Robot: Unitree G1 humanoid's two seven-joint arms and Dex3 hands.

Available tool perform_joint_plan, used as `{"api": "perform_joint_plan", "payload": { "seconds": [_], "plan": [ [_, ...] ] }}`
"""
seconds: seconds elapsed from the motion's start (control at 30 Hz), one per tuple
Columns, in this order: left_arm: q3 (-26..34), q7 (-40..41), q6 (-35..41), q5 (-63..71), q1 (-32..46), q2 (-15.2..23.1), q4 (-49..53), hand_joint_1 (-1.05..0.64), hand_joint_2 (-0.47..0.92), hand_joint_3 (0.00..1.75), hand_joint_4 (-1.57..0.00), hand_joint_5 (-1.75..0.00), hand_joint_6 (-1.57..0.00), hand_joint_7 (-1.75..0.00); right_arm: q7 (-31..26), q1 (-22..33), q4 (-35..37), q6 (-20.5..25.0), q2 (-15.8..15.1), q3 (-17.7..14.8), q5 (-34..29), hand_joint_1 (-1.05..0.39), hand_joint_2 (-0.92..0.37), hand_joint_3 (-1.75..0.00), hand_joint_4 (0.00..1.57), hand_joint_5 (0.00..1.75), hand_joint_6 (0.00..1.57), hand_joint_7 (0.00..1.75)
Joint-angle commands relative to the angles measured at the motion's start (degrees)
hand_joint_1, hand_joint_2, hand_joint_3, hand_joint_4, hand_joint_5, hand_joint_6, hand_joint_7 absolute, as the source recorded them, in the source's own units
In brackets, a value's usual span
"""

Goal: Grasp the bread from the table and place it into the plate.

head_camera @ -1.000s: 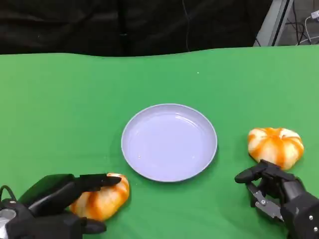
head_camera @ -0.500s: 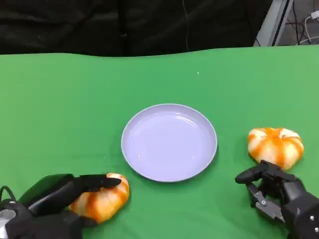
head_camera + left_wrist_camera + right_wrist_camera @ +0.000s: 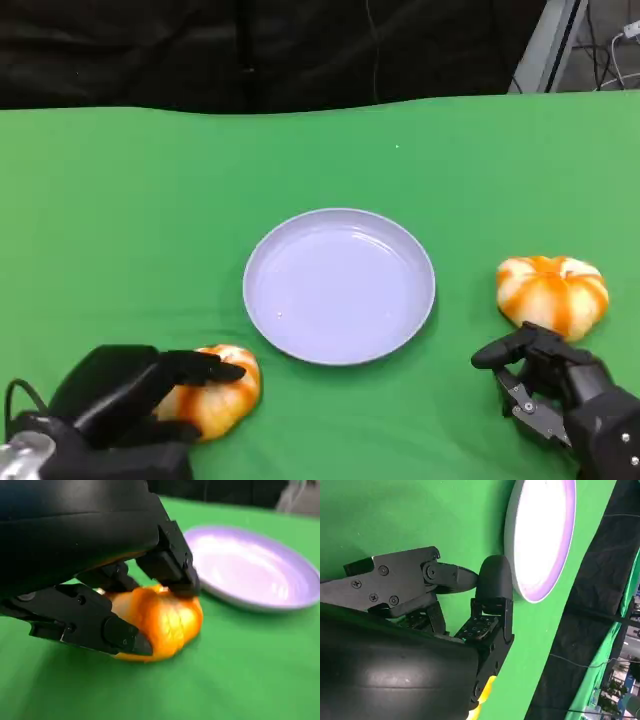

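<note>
**Left hand closing around the near bread, plate bare at centre**

While the lavender plate (image 3: 340, 286) sits at the centre of the head view on the green table (image 3: 120, 200), the left hand (image 3: 125, 405) occupies the lower left of the frame. Its fingers (image 3: 200, 368) lie over the top of an orange-and-white bread (image 3: 222, 398), which rests on the table just below and left of the plate rim, apart from it. In the left wrist view, one finger (image 3: 170, 565) presses on the top of the bread (image 3: 162, 622) and another black finger (image 3: 95, 625) sits against its side, so the hand is closing on the bread from two sides. The underside of the bread meets the cloth in that view, and the plate (image 3: 255, 570) lies in the upper right of the frame.

A second bread (image 3: 552, 292) lies at the right edge of the head view, well apart from the plate. The right hand (image 3: 555, 395) sits in the lower right, just below this bread, fingers curled and holding nothing. Whether its upper finger touches the bread cannot be told. In the right wrist view the fingers (image 3: 492, 587) of the right hand are bent inward above the cloth, with the plate (image 3: 540, 535) at the upper right.
</note>
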Motion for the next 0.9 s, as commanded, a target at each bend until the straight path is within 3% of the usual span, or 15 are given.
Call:
{"api": "perform_joint_plan", "payload": {
  "seconds": [0.03,0.07,0.1,0.13,0.2,0.23,0.47,0.67,0.9],
  "plan": [
    [-0.32,4.71,2.06,2.01,0.55,-0.66,4.92,-0.08,0.83,0.39,-1.20,-0.87,-1.40,-0.23,-0.40,0.51,0.54,0.79,-0.77,-0.03,-0.27,-0.31,-0.92,-0.40,0.68,1.75,0.77,1.12],
    [-0.39,5.47,1.99,2.02,0.49,-0.83,5.29,-0.09,0.78,0.47,-1.08,-1.15,-1.33,-0.39,-0.36,0.49,0.57,0.78,-0.78,-0.01,-0.28,-0.31,-0.92,-0.40,0.69,1.75,0.77,1.12],
    [-0.52,5.91,1.93,2.02,0.45,-0.87,5.47,-0.10,0.74,0.52,-0.94,-1.44,-1.18,-0.71,-0.27,0.49,0.57,0.82,-0.77,-0.02,-0.20,-0.31,-0.92,-0.40,0.68,1.75,0.77,1.11],
    [-0.58,6.23,1.91,1.86,0.50,-1.00,5.47,-0.10,0.73,0.53,-0.87,-1.59,-1.08,-0.90,-0.31,0.49,0.51,0.96,-0.77,0.00,-0.23,-0.31,-0.92,-0.40,0.68,1.75,0.77,1.11],
    [-0.69,6.83,1.48,1.56,0.51,-1.16,5.61,-0.09,0.71,0.53,-0.80,-1.71,-0.93,-1.21,-0.26,0.52,0.36,1.28,-0.67,-0.06,-0.05,-0.31,-0.92,-0.40,0.68,1.75,0.77,1.11],
    [-0.76,7.10,1.26,1.47,0.48,-1.19,5.79,-0.09,0.71,0.54,-0.78,-1.73,-0.90,-1.28,-0.25,0.53,0.35,1.34,-0.65,-0.07,-0.01,-0.30,-0.92,-0.40,0.68,1.75,0.77,1.11],
    [0.07,10.10,-1.53,0.56,1.59,-1.22,4.16,-0.09,0.70,0.54,-0.77,-1.75,-0.83,-1.37,-0.13,0.54,0.22,1.31,-0.59,-0.08,0.12,-0.30,-0.92,-0.40,0.68,1.75,0.77,1.11],
    [1.89,10.87,-2.41,-0.41,3.91,-1.03,-0.72,-0.09,0.70,0.58,-0.78,-1.75,-0.90,-1.20,-0.08,0.49,0.48,1.14,-0.64,-0.08,0.10,-0.30,-0.92,-0.40,0.67,1.75,0.77,1.10],
    [3.67,10.47,-2.51,-0.82,5.81,-1.08,-5.55,-0.10,0.69,0.59,-0.79,-1.75,-0.93,-1.15,-0.46,0.21,1.04,0.87,-0.79,0.00,-0.28,-0.30,-0.92,-0.40,0.67,1.75,0.77,1.10]
  ]
}}
